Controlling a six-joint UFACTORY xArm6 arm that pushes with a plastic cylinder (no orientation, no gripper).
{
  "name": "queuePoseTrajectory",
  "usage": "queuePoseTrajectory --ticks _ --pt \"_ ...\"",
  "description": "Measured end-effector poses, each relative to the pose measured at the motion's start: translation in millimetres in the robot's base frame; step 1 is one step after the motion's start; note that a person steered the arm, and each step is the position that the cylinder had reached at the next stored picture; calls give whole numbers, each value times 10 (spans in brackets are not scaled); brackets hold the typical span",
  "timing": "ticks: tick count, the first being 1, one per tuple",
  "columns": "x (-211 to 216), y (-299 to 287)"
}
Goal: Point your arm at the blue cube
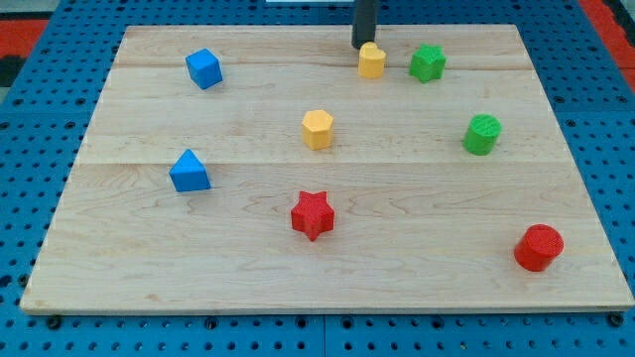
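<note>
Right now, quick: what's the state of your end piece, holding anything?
No hand here, just a rod. My tip holds nothing; it sits at the view's top, just up-left of a yellow block, far right of the blue cube.

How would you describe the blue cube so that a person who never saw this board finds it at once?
Start from the light wooden board and go to its corner at the view's top left. The blue cube sits there alone, far to the view's left of my tip. The only other blue piece, the blue triangular block, lies lower and has a pointed top, while the cube has flat square faces.
</note>
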State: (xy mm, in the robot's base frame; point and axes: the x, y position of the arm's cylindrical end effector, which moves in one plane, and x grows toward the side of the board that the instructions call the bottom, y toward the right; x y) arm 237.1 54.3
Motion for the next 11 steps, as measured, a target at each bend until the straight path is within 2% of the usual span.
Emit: queuePoseTrajectory --ticks 1,4,5,7,9,11 --pt "52 -41" --pt "-86 -2129" --pt "36 -2478" --pt "37 -2501" --pt "272 -2702" --pt "369 -2030"
